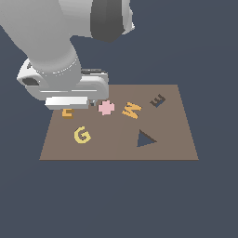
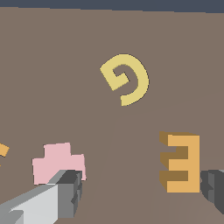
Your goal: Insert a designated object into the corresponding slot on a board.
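1. Jaws stand spread: in the wrist view one grey finger (image 2: 65, 192) sits in front of the flat pink cross (image 2: 57, 164), the other at the frame's edge, just beside the small flat orange block letter E (image 2: 181, 162). Nothing is pinched between them.
2. The gripper (image 2: 140, 192) hangs low over the flat brown rectangular board (image 1: 176, 148), but the orange E lies off-centre in the opening, close to one finger, with the pink cross close to the other.
3. In the exterior view the orange E (image 1: 68, 113) peeps out under the grey hand, just beside the pink cross (image 1: 106, 107) on the side away from the orange letter W (image 1: 131, 110).
4. The dark brown E-shaped cutout (image 1: 157, 100) lies tilted, well apart from the orange E, beyond the pink cross and the orange W, toward the board's far corner.
5. The step in hand looks like the grasp. To do it well, I judge the gripper should shift until the orange E sits midway between the fingers, so that neither finger catches the pink cross on closing.
6. After lifting, the orange E will probably need turning to match the cutout's tilt before lowering.
7. The yellow letter G (image 2: 126, 78) is near the orange E but clear of the fingers.
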Available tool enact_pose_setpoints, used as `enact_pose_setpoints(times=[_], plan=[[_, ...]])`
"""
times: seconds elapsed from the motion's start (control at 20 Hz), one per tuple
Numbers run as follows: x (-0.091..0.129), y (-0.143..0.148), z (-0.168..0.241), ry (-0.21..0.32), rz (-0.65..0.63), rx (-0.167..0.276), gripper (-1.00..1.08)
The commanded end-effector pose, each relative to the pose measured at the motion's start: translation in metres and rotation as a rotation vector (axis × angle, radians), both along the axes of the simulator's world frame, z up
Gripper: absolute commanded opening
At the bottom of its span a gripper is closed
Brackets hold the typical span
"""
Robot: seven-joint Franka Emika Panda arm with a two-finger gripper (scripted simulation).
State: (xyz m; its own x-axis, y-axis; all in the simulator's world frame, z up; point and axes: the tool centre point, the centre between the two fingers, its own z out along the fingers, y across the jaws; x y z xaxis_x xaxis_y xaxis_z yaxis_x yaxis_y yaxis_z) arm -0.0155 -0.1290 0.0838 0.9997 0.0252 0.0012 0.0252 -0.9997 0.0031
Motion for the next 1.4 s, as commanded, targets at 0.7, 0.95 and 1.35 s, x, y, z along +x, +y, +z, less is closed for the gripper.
enact_pose_setpoints(times=[0.7,0.95,1.35], plan=[[-0.005,-0.051,-0.037,0.002,-0.01,0.003,1.0],[-0.004,-0.051,-0.051,0.001,-0.009,0.003,1.0],[-0.004,-0.052,-0.054,0.001,-0.009,0.003,-1.0]])
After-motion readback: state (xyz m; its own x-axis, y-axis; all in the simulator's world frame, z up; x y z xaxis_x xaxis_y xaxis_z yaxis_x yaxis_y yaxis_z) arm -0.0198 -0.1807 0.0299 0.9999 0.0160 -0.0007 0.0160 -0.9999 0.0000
